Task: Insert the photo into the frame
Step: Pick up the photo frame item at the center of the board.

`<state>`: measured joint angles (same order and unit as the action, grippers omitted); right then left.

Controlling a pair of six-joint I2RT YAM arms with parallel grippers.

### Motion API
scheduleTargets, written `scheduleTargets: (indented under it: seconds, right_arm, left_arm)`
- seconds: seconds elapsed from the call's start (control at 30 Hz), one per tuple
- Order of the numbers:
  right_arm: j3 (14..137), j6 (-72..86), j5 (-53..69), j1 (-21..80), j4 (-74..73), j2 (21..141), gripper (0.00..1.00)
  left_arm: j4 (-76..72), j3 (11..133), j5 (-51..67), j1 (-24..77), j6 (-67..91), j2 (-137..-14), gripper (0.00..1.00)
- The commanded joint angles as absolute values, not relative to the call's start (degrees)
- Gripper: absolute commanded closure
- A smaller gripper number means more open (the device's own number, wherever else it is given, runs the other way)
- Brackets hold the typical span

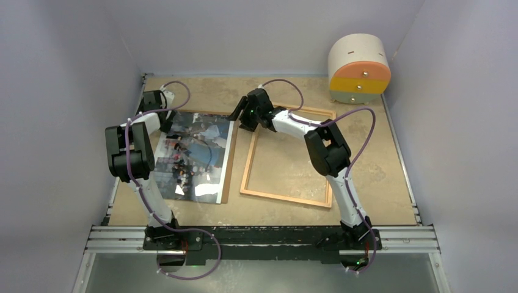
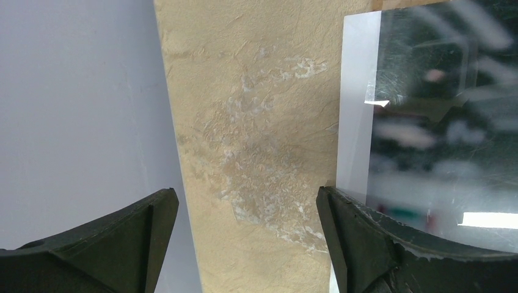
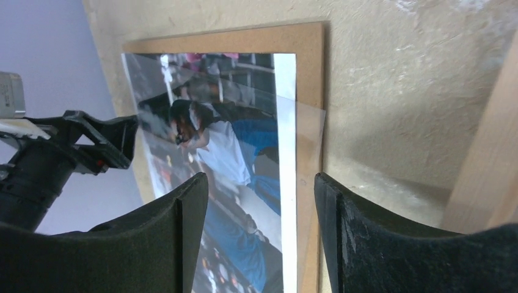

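Beige stone-look tabletop (image 1: pixel 366 159), pale lilac walls (image 1: pixel 61 91) around it. Photo (image 1: pixel 195 152) flat, face up on brown backing panel (image 1: pixel 227 180), left side; long axis near-to-far. Frame (image 1: pixel 287 198) flat just right of panel, same axis. Left pincer (image 2: pixel 246 204) spread beside photo's far-left corner. Right pincer (image 3: pixel 261 183) spread above photo's far-right corner, gripping nothing.

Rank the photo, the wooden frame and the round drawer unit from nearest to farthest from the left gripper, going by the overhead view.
1. photo: right beside the left gripper, on the table's left side.
2. frame: further right, mid-table.
3. round drawer unit: far right corner, farthest.
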<state>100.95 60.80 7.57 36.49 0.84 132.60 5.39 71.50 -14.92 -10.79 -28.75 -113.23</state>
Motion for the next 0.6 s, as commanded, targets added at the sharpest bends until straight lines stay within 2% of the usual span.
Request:
scheduleTargets:
  seconds: [0.0, 0.17, 0.4, 0.57]
  right_arm:
    - [102.8, 56.5, 0.5, 36.6, -8.5, 130.7, 0.32]
    - [107.8, 54.5, -1.2, 36.6, -13.3, 134.1, 0.31]
    - [112.1, 54.4, -0.8, 36.6, -12.7, 139.5, 0.31]
    - [112.9, 55.2, -0.7, 36.6, -10.8, 141.3, 0.33]
  left_arm:
    - [14.6, 67.7, -8.3, -9.4, -28.5, -117.7, 0.09]
    - [14.5, 67.6, -8.3, -9.4, -28.7, -117.9, 0.10]
    - [14.7, 67.3, -7.5, -9.4, -29.3, -117.9, 0.12]
    - [15.5, 67.7, -6.6, -9.4, -29.8, -118.4, 0.22]
